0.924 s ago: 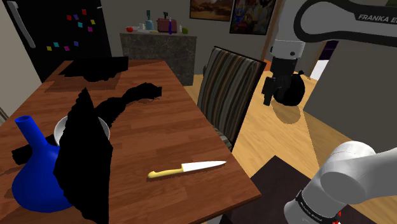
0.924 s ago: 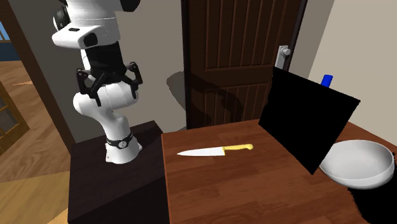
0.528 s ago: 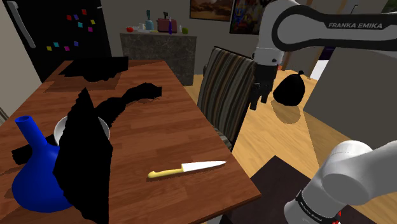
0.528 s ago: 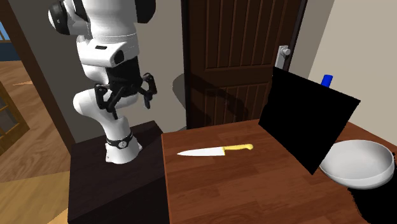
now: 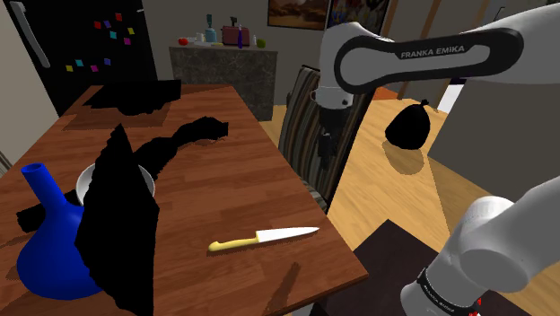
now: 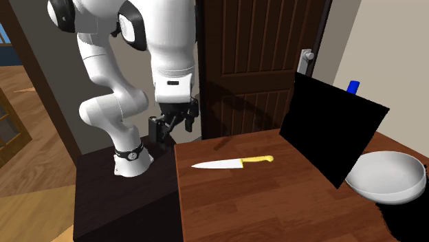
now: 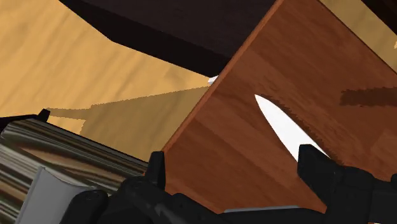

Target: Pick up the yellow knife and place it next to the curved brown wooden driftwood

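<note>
Ahead of the pincer (image 7: 233, 159), the bench (image 5: 224, 179) is reddish-brown wood, grained, with a soft sheen. The knife (image 5: 263, 238) on it has a smooth yellow handle and a plain white matt blade. Beside the matt black pincer, the chair (image 5: 298, 115) wears striped cloth.

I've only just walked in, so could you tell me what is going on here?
The white arm's black hand hangs open and empty near the edge of the wooden table. The yellow-handled knife lies flat on it, not yet picked up. The curved driftwood, drawn black, lies farther along the table.
</note>
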Tool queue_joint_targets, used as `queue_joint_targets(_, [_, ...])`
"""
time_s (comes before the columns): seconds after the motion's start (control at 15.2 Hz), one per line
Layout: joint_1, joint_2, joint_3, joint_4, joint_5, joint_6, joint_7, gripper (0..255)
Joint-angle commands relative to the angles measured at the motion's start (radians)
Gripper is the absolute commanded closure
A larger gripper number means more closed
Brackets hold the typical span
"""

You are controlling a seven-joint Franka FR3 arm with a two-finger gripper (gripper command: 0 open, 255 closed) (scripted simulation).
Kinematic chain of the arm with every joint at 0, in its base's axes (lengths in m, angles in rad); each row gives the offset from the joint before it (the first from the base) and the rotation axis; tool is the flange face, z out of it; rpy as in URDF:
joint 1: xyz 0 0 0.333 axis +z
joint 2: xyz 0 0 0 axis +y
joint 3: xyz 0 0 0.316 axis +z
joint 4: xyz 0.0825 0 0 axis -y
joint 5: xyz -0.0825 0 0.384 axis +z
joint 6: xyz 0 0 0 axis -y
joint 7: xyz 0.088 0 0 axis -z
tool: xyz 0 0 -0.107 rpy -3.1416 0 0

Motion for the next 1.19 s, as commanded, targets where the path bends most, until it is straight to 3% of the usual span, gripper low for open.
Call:
queue_joint_targets(0.0, [0.022,0.064,0.017,0.025,0.002,0.032,-0.037,0])
queue_joint_targets(1.12, [0.203,0.538,0.191,0.275,-0.056,0.195,-0.27,0])
